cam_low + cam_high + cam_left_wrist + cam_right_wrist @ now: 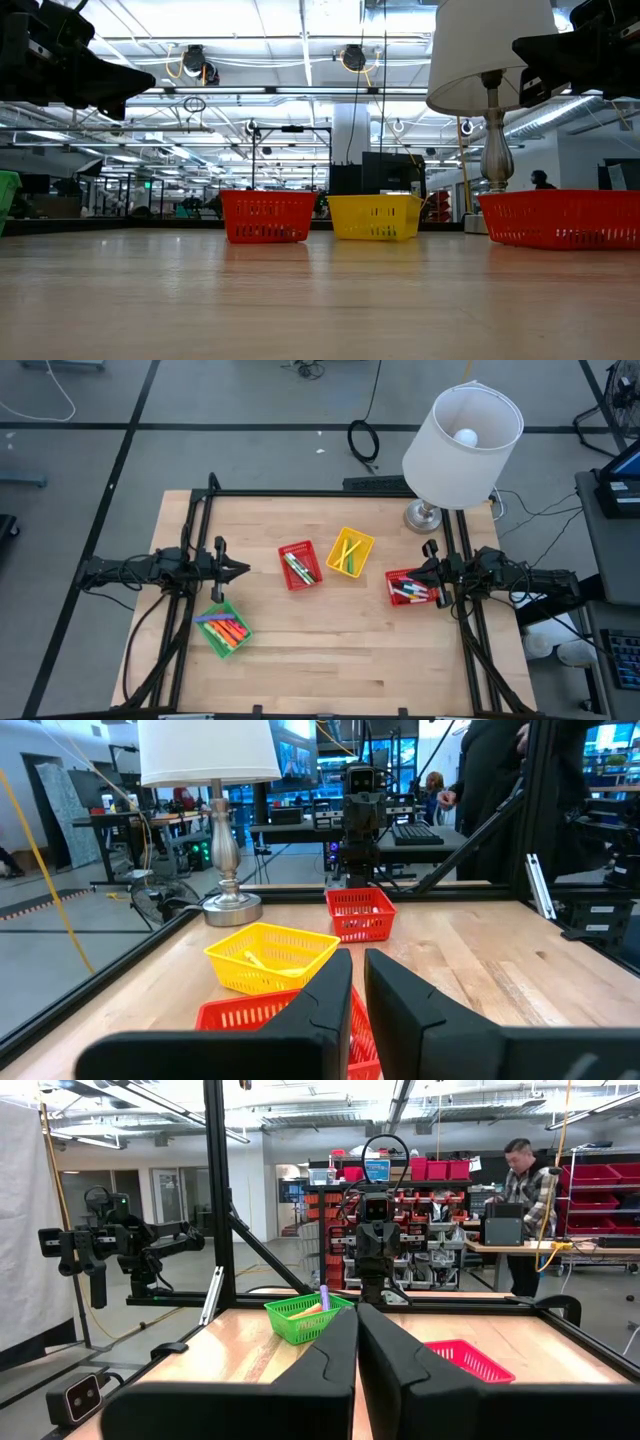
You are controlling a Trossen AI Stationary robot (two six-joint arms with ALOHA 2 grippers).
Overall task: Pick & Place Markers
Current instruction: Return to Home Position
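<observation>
The markers lie in four mesh baskets on the wooden table: orange, purple and blue ones in the green basket (225, 628), green, red and white ones in the middle red basket (299, 566), yellow ones in the yellow basket (350, 552), and red and white ones in the right red basket (409, 590). My left gripper (243, 569) hovers level at the table's left side, left of the middle red basket. Its fingers (330, 982) are drawn together and hold nothing. My right gripper (426, 566) hovers at the right side, above the right red basket's far edge, shut and empty.
A table lamp with a white shade (463, 428) stands on its metal base (424, 515) at the far right corner. Black frame rails (196, 510) run along the left, right and far edges. A person (528, 1175) stands in the room beyond the table.
</observation>
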